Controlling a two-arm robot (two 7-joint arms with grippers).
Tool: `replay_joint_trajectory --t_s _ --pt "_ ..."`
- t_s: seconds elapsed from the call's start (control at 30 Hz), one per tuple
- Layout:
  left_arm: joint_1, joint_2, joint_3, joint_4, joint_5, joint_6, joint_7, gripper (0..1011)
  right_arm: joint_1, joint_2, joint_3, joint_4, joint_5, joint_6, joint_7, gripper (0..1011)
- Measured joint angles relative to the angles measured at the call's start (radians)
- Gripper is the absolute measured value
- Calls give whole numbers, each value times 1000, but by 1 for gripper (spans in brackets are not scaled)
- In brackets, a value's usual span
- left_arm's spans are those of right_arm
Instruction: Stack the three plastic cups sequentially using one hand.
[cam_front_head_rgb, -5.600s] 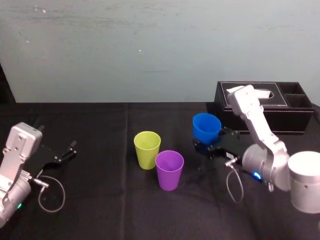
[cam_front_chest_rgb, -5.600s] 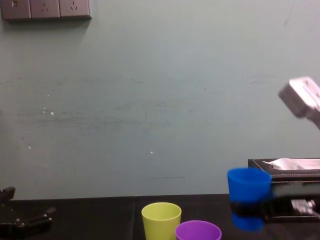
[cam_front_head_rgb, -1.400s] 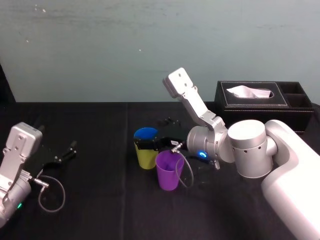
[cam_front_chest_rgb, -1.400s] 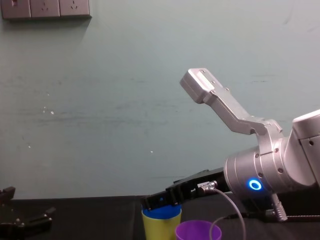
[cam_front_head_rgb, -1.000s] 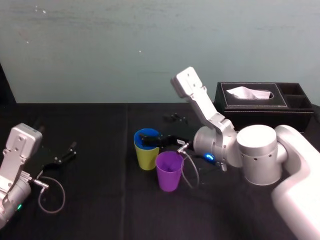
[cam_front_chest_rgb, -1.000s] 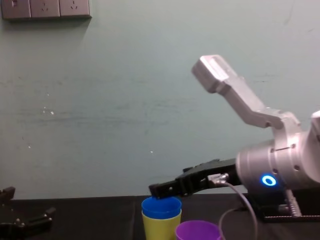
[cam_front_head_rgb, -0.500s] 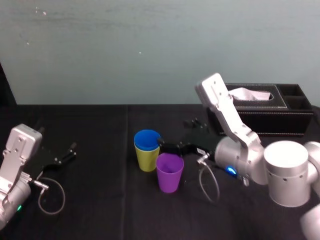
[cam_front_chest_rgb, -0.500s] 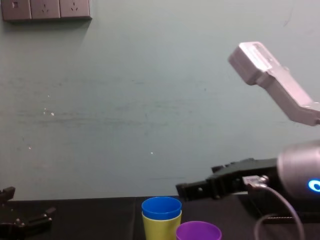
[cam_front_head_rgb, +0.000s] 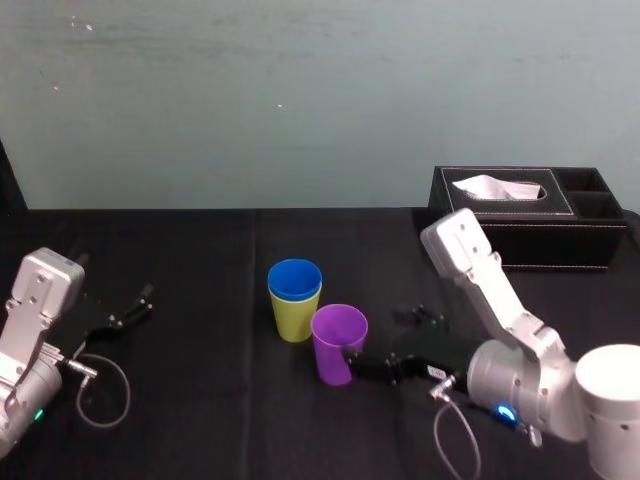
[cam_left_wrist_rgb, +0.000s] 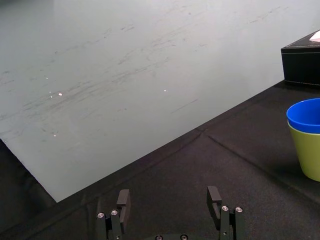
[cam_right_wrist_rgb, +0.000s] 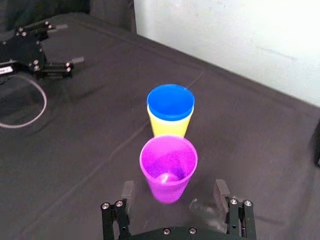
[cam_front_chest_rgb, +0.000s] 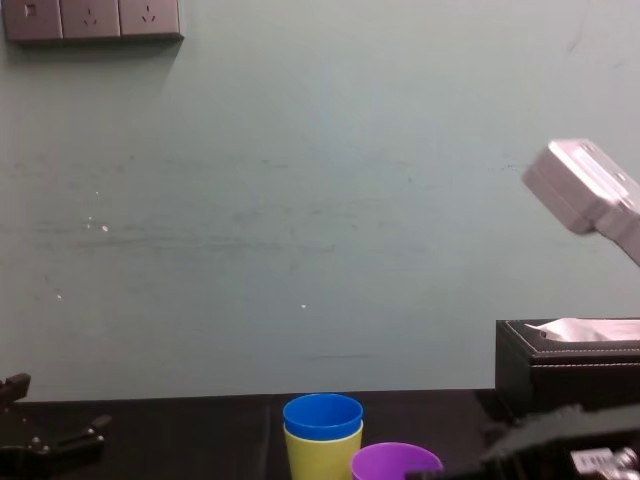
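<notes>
The blue cup sits nested inside the yellow-green cup near the table's middle. Just in front and to the right stands the purple cup, upright and alone. My right gripper hovers over the table at the purple cup's right side. In the right wrist view its fingers stand open on either side of the purple cup, apart from it, with the blue cup and yellow-green cup beyond. My left gripper rests parked and open at the far left.
A black tissue box stands at the back right. A loose cable loops on the black cloth beside the left arm. The right arm's grey link rises over the right side in the chest view.
My right gripper has drawn back from the blue cup and swung round to flank the purple cup. The blue cup stays nested in the yellow-green one.
</notes>
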Motion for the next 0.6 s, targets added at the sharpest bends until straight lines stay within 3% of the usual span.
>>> replay_joint_trajectory --t_s 0.27,0.6 --pt "0 0 0 0 0 0 0 1000 -47 6 9 -22 5 9 -7 1004" --pt "0 0 0 0 0 0 0 1000 -49 -30 -12 19 -28 -8 -37 1004"
